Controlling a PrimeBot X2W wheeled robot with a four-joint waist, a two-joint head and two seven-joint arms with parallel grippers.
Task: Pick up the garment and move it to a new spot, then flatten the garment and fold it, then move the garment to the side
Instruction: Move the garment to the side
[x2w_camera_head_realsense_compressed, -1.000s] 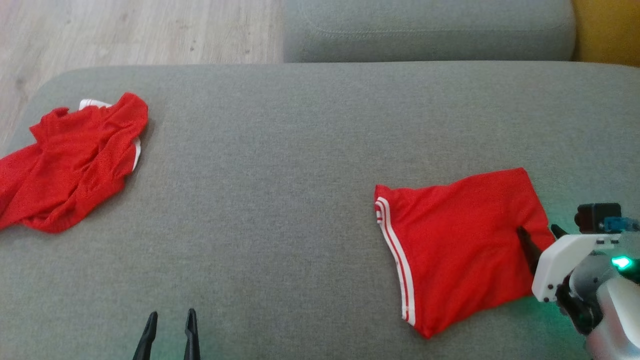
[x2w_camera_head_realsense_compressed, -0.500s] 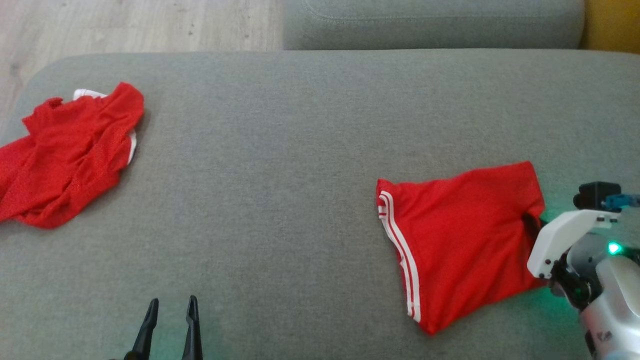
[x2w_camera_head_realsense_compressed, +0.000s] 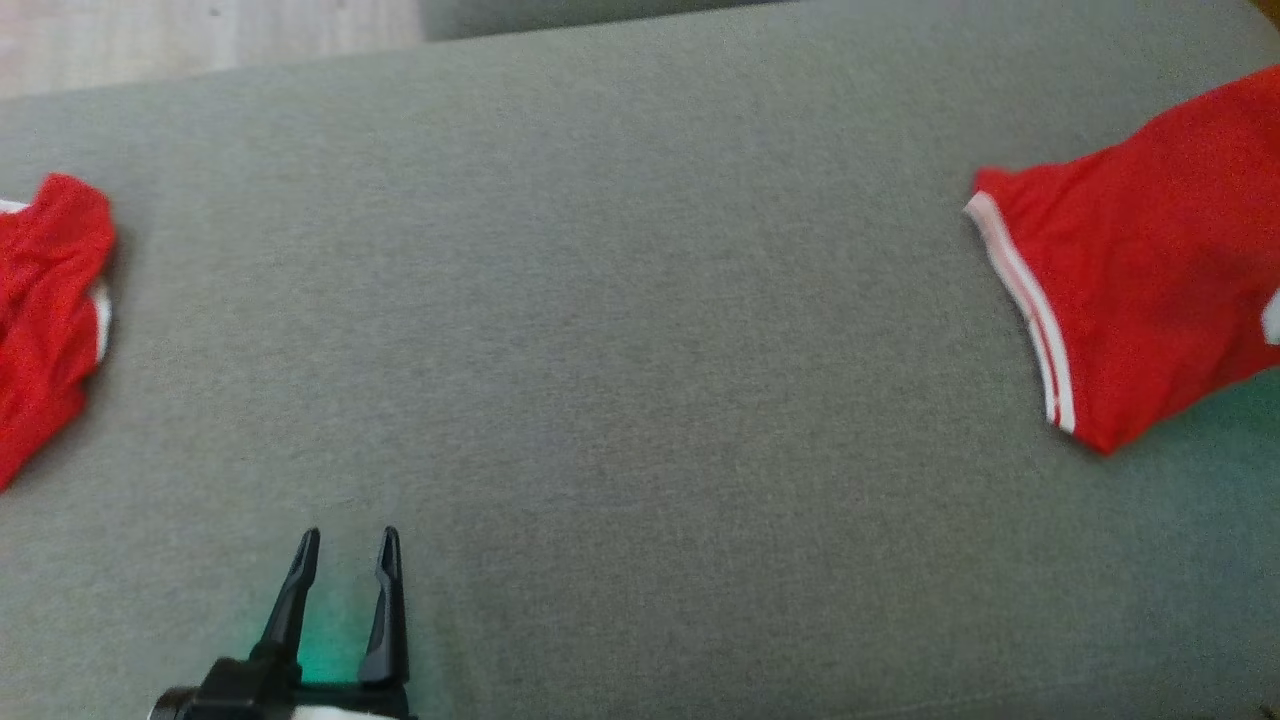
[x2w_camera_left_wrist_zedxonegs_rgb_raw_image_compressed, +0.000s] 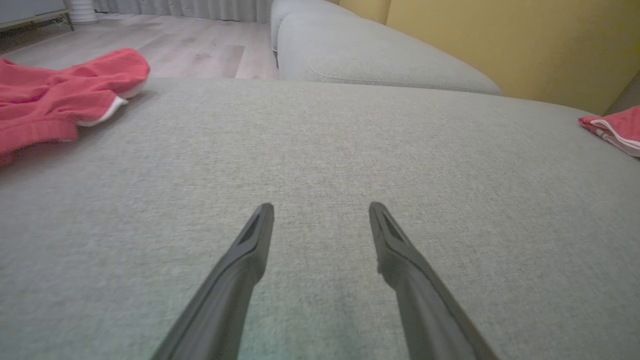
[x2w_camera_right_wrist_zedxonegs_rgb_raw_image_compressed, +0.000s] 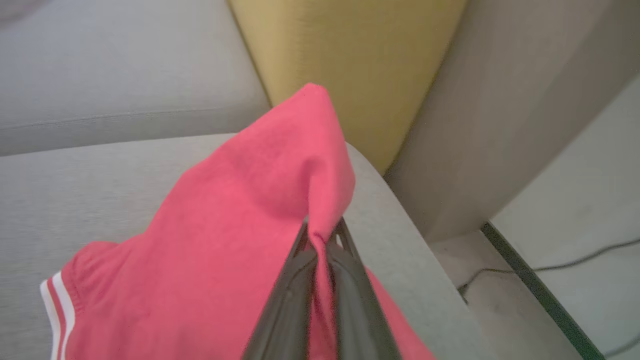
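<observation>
Pinching a fold of soft red garment (x2w_camera_right_wrist_zedxonegs_rgb_raw_image_compressed: 235, 225), right tool (x2w_camera_right_wrist_zedxonegs_rgb_raw_image_compressed: 322, 235) clamped; left tool (x2w_camera_head_realsense_compressed: 346, 545) splayed over woven grey cushion (x2w_camera_head_realsense_compressed: 640, 300).

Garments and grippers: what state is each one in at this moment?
striped red garment: one edge pinched and lifted, striped end resting on the sofa cushion.
crumpled red garment: bunched up, lying loose on the cushion, untouched.
right gripper: shut on the striped red garment.
left gripper: open, holding nothing, over bare cushion.
</observation>
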